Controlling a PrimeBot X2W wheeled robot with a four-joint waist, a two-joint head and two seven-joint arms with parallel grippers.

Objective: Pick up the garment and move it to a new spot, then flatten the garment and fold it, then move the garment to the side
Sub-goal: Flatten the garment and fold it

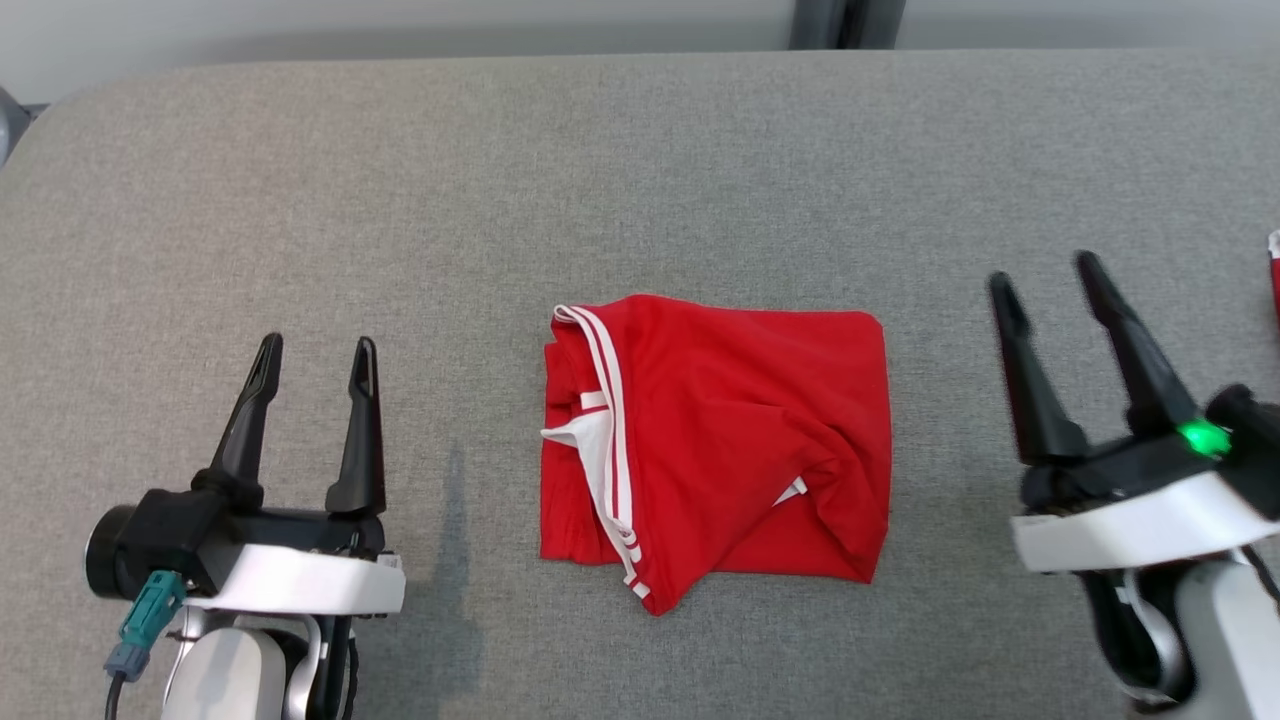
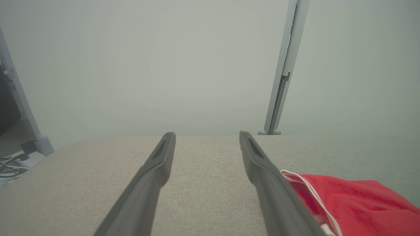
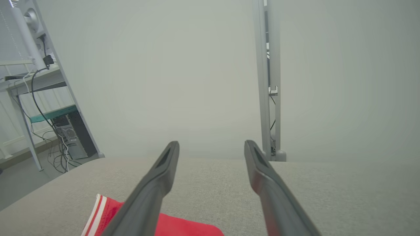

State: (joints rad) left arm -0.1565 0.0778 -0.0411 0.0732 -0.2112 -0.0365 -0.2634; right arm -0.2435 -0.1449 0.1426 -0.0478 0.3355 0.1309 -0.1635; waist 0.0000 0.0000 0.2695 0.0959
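The red garment [image 1: 720, 440] with white side stripes lies folded into a rough square at the middle of the grey padded table [image 1: 640, 150]. My left gripper [image 1: 317, 345] stands open to its left, apart from it, with nothing between the fingers. To the garment's right, my right gripper [image 1: 1043, 270] is open and empty too, and raised a little. In the left wrist view the open gripper [image 2: 206, 134] has the garment [image 2: 354, 203] at lower right. In the right wrist view the open gripper [image 3: 212, 143] has the garment [image 3: 108, 213] at lower left, partly behind one finger.
Another red piece with a white edge [image 1: 1274, 280] pokes in at the head view's right border. A grey post [image 2: 282, 82] stands behind the table's far edge. Shelving with cables [image 3: 49, 114] stands off the table's far left.
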